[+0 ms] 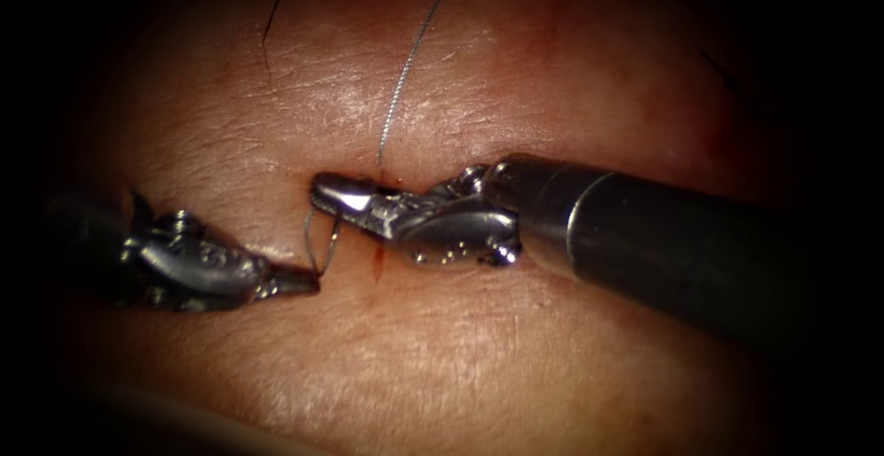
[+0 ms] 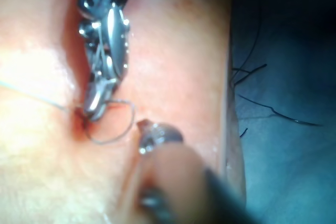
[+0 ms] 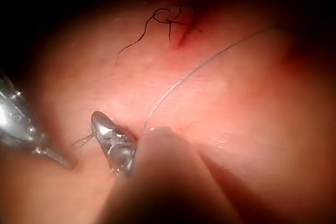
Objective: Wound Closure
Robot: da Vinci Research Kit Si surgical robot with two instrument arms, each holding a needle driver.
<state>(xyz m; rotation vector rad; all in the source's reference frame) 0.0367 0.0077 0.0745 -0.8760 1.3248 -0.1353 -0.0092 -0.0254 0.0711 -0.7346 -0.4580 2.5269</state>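
- Beside a thread [image 1: 322, 244] loop just left of the cut [image 1: 378, 263], the left tool [image 1: 295, 281] keeps its fingers pressed together.
- Right tool [image 1: 331, 193] lies across the cut on the tissue [image 1: 460, 355]; finger state unclear.

A dull blue, faintly mottled flat sheet [image 2: 294, 171] is lying in the left wrist view, catching some light along one stretch and sinking into shadow along another. Several thin, dark, loose strands are resting on it. The longest wavy strand [image 2: 273, 109] is running across the sheet, a short forked pair [image 2: 249, 72] is lying near its edge, and a small stub [image 2: 244, 132] is sitting apart from both.
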